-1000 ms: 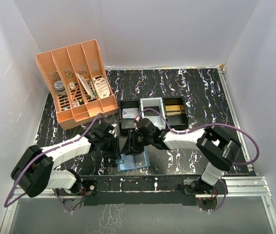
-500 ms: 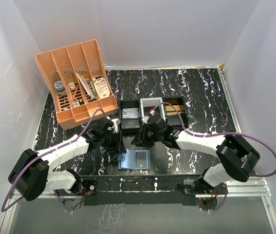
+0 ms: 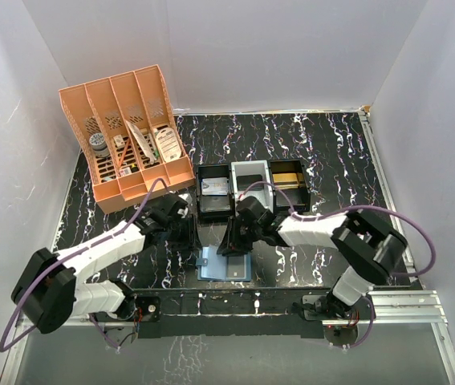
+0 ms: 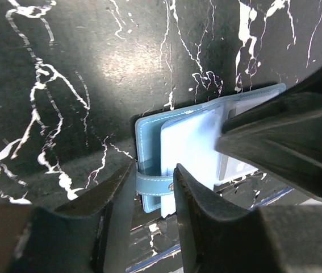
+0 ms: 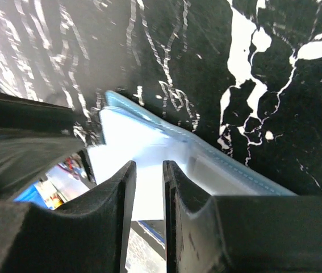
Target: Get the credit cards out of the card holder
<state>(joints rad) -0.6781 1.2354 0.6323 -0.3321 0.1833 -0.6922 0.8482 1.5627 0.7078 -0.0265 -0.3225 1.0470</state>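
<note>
Near the table's front edge: card holder, lying unfolded. Left gripper slightly parted astride its strap, right gripper narrowly parted over inner sleeves; cannot tell whether either grips.

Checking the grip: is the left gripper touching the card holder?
Cannot tell. Left wrist view: the card holder's strap shows between the left gripper's fingers, reaching both, but it may lie beneath them.
</note>
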